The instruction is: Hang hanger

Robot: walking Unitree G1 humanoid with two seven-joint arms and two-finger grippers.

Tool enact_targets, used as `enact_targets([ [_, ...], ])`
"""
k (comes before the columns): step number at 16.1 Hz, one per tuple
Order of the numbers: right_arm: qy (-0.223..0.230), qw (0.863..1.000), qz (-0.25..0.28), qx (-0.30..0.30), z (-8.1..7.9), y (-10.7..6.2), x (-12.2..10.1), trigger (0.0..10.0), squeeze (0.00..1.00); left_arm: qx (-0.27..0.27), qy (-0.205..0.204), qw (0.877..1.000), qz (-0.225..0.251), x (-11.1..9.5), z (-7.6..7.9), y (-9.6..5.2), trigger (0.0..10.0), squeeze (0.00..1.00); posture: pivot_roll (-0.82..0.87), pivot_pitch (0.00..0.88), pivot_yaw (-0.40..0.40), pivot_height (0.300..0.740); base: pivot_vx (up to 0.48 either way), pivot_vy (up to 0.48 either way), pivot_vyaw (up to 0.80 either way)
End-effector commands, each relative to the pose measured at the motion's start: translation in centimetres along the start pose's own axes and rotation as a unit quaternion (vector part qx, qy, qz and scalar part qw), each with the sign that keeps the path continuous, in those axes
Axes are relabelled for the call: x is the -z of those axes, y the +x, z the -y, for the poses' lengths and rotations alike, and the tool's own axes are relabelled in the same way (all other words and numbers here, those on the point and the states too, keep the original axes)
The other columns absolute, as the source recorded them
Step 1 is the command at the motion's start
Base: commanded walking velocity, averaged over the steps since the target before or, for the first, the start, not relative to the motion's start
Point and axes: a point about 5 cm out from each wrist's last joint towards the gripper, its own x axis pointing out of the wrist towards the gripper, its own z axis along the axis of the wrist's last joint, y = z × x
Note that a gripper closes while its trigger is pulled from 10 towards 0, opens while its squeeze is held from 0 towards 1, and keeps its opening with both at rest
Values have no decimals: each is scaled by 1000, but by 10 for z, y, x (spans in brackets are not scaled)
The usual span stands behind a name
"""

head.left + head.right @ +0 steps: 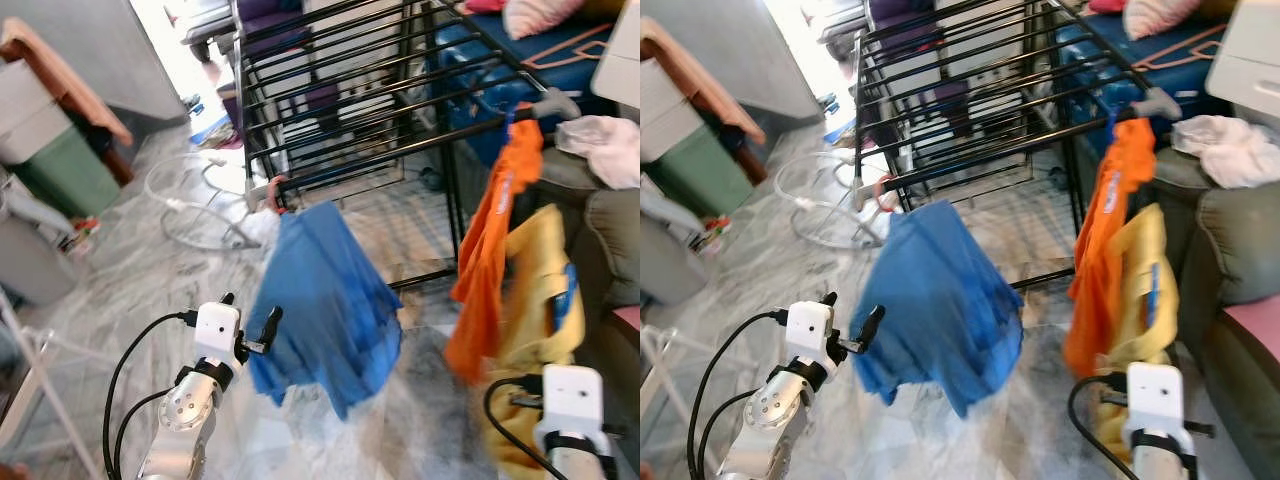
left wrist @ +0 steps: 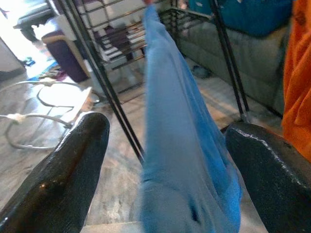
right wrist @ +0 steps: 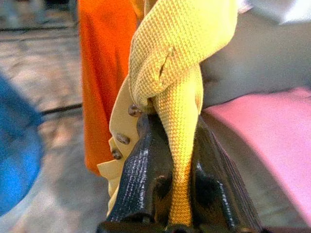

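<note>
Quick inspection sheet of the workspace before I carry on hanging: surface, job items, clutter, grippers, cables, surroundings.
Surface: grey marble floor.
Job's things: black drying rack; blue garment hanging from its front bar; orange garment hanging at the rack's right corner; yellow garment beside it.
Clutter: white wire hoops on the floor; pale cloth on the sofa.
Grippers: left gripper open, blue garment between its fingers; right gripper shut on the yellow garment.
Cables: black cables loop off the left wrist.
Surroundings: grey sofa, green bin.
</note>
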Motion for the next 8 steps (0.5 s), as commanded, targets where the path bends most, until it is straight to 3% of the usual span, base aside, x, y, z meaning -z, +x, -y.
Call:
enact_targets([
  [1, -3, 999, 52, 15, 0, 0, -24, 10000, 0, 1, 11, 1000, -7, 3, -7, -1, 10000, 0, -386, 0, 290, 740, 0, 0, 0],
  [5, -19, 989, 133, -53, -20, -3, -55, 10000, 0, 4, 14, 1000, 1, 0, -6, 5, 10000, 0, -421, 0, 316, 740, 0, 0, 0],
  [6, -34, 981, 167, -88, -31, -5, -67, 10000, 0, -5, 15, 1000, 5, 0, -6, 7, 10000, 0, -415, 0, 310, 740, 0, 0, 0],
  [8, -31, 975, 184, -123, -40, -7, -75, 10000, 0, -13, 12, 1000, 3, 2, -7, 7, 10000, 0, -404, 0, 300, 740, 0, 0, 0],
])
